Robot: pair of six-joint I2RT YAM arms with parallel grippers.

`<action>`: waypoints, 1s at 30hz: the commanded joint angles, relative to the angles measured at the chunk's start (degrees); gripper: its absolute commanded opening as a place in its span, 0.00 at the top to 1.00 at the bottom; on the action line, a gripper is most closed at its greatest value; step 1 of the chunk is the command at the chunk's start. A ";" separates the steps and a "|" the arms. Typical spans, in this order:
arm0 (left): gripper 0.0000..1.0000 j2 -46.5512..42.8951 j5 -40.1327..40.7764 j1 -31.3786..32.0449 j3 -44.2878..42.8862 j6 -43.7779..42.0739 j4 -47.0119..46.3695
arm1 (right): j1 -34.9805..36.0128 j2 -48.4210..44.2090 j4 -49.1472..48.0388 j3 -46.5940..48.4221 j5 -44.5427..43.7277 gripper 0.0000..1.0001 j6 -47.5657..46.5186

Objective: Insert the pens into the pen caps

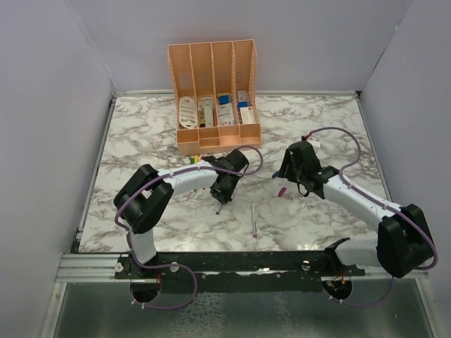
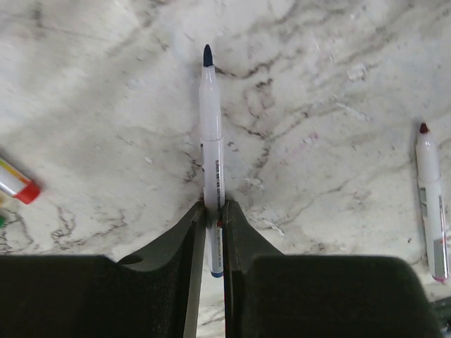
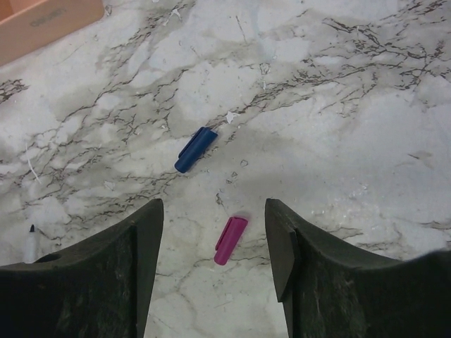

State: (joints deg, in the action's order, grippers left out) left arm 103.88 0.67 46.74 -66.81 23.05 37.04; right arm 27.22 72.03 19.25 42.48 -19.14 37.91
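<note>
My left gripper [image 2: 213,205] is shut on the lower barrel of a grey-white pen [image 2: 210,141] with a dark blue tip that points away from me over the marble. In the top view this gripper [image 1: 221,194] is left of centre, the pen's rear end sticking out below it. A second pen [image 2: 431,204], dark-red tipped, lies to the right and shows in the top view [image 1: 253,218]. My right gripper [image 3: 213,204] is open above a magenta cap [image 3: 230,240] lying between its fingers. A blue cap [image 3: 195,149] lies just beyond. The right gripper [image 1: 287,176] is at centre right.
The peach organizer [image 1: 215,98] stands at the back centre; its corner shows in the right wrist view [image 3: 42,21]. A red-ended piece [image 2: 17,184] lies at the left edge of the left wrist view. Small yellow and green pieces [image 1: 194,160] lie in front of the organizer.
</note>
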 commanded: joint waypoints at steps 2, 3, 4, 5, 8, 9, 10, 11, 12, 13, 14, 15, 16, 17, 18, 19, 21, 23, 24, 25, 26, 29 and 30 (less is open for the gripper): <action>1.00 -4.64 8.21 -1.04 1.56 0.88 -5.46 | -0.68 6.88 -2.61 5.07 1.89 0.43 1.54; 1.00 -5.70 8.53 -1.04 1.48 1.07 -5.17 | -0.68 8.04 -2.75 5.67 2.18 0.44 1.91; 1.00 -6.25 8.88 -1.05 1.31 1.25 -4.99 | -0.68 9.07 -2.92 6.30 2.35 0.44 2.31; 1.00 -7.85 9.07 -1.04 1.25 1.43 -4.70 | -0.72 10.12 -3.10 6.90 2.49 0.45 2.65; 1.00 -11.43 9.80 -1.09 1.07 2.01 -4.47 | -0.68 13.03 -2.57 9.10 2.31 0.46 3.95; 1.00 -12.41 10.18 -1.07 1.06 2.19 -4.41 | -0.68 13.85 -2.20 9.77 2.27 0.46 4.33; 1.00 -13.50 10.58 -1.04 0.96 2.41 -4.49 | -0.68 14.64 -1.81 10.35 2.28 0.47 4.70; 1.00 -14.52 11.23 -1.09 0.91 2.52 -4.48 | -0.68 15.48 -1.45 11.05 2.37 0.47 5.13; 1.00 -15.69 12.19 -1.10 0.80 2.53 -4.49 | -0.68 16.10 -1.03 11.59 2.48 0.48 5.47; 1.00 -16.90 12.82 -1.11 0.72 2.39 -4.62 | -0.68 16.76 -0.52 11.98 2.49 0.48 5.84; 1.00 -17.99 13.46 -1.10 0.70 2.29 -5.01 | -0.68 17.21 0.05 12.43 2.50 0.48 6.29; 1.00 -19.19 13.93 -1.11 0.97 1.99 -5.59 | -0.68 17.77 0.68 12.79 2.46 0.49 6.71; 1.00 -20.29 14.26 -1.12 1.13 1.78 -6.35 | -0.68 18.26 1.36 13.14 2.35 0.49 7.10; 1.00 -21.45 14.46 -1.13 1.36 1.65 -7.20 | -0.69 18.66 2.05 13.42 2.20 0.49 7.65; 1.00 -22.47 14.59 -1.18 1.62 1.45 -7.96 | -0.69 18.97 2.77 13.61 2.11 0.50 8.08; 1.00 -23.35 14.55 -1.25 1.93 1.39 -9.07 | -0.68 19.16 3.45 13.67 1.80 0.50 8.41; 1.00 -24.97 14.54 -1.41 2.54 1.29 -10.67 | -0.68 19.20 4.31 13.49 1.49 0.50 9.23; 1.00 -26.06 14.39 -1.60 2.95 1.25 -11.94 | -0.68 18.95 4.68 12.92 1.45 0.50 9.80; 1.00 -26.34 14.29 -1.69 2.99 1.19 -12.29 | -0.68 18.87 4.80 12.65 1.46 0.50 10.03; 1.00 -26.44 14.20 -1.69 2.95 1.03 -12.49 | -0.68 18.85 4.89 12.38 1.57 0.50 10.26; 1.00 -26.42 14.12 -1.73 2.85 0.89 -12.50 | -0.68 18.88 5.00 12.10 1.68 0.50 10.52; 1.00 -26.15 13.77 -1.77 2.44 0.71 -12.43 | -0.68 19.49 4.85 11.46 2.59 0.50 11.22; 1.00 -26.10 13.63 -1.82 2.32 0.70 -12.50 | -0.68 19.78 4.68 11.35 2.98 0.50 11.34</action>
State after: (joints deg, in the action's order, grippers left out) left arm 78.32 13.37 45.21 -64.36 24.58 26.37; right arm 26.87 90.65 23.09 54.50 -17.17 46.94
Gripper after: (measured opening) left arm 0.158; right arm 0.503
